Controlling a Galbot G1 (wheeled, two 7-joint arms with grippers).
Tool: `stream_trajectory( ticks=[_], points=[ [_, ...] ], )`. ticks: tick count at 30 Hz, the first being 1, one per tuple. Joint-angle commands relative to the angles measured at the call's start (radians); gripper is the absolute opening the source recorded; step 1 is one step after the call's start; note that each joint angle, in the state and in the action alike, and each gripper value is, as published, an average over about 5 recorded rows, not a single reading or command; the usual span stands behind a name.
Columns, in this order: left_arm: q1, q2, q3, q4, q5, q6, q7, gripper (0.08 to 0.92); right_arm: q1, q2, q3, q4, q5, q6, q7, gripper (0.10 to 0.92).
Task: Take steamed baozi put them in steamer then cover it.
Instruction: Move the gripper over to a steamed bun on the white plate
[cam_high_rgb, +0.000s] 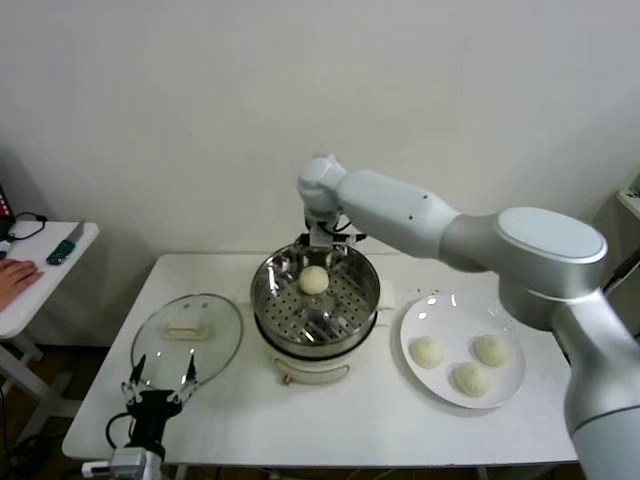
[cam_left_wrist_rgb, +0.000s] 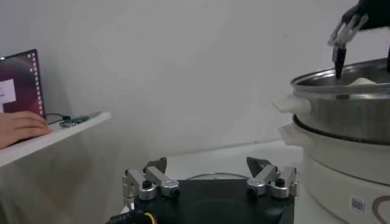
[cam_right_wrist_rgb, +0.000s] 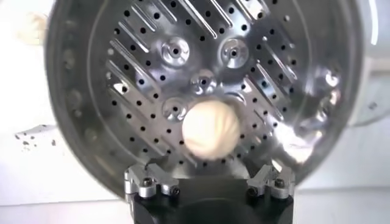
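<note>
The right gripper (cam_right_wrist_rgb: 210, 182), fingers wide and empty, hovered over the baozi (cam_high_rgb: 314, 280) on the steamer (cam_high_rgb: 315, 318) tray; it should rise straight, leaving that bun undisturbed. The left gripper (cam_high_rgb: 160, 385), fingers wide, waited beside the cover (cam_high_rgb: 187, 335).

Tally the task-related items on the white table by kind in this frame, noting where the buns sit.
Baozi in the steamer: 1
Baozi on the white plate: 3
Steamer: 1
Glass lid, lying on the table beside the steamer: 1
White plate: 1
Total: 7
</note>
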Motion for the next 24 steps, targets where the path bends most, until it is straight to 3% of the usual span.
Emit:
stream_trajectory(
  ticks=[1, 6, 11, 17, 24],
  points=[
    [0.001, 0.001, 0.000, 0.004, -0.013, 0.004, -0.012, 0.823, 0.161, -0.162, -0.125, 0.118, 0.304, -0.139, 0.040, 0.823],
    [0.012, 0.003, -0.002, -0.001, -0.045, 0.011, -0.015, 0.823, 0.313, -0.373, -0.359, 0.312, 0.576, -0.478, 0.215, 0.823],
    [0.031, 0.007, -0.004, -0.013, -0.063, 0.010, -0.015, 0.823, 0.295, -0.547, -0.352, 0.383, 0.659, -0.722, 0.073, 0.823],
    [0.035, 0.008, -0.007, -0.027, -0.062, 0.011, -0.017, 0.823, 0.203, -0.677, -0.332, 0.400, 0.726, -0.851, 0.019, 0.823],
    [0.046, -0.002, -0.012, -0.044, -0.059, 0.011, -0.020, 0.823, 0.004, -0.739, -0.252, 0.411, 0.652, -0.902, 0.026, 0.823]
  ],
)
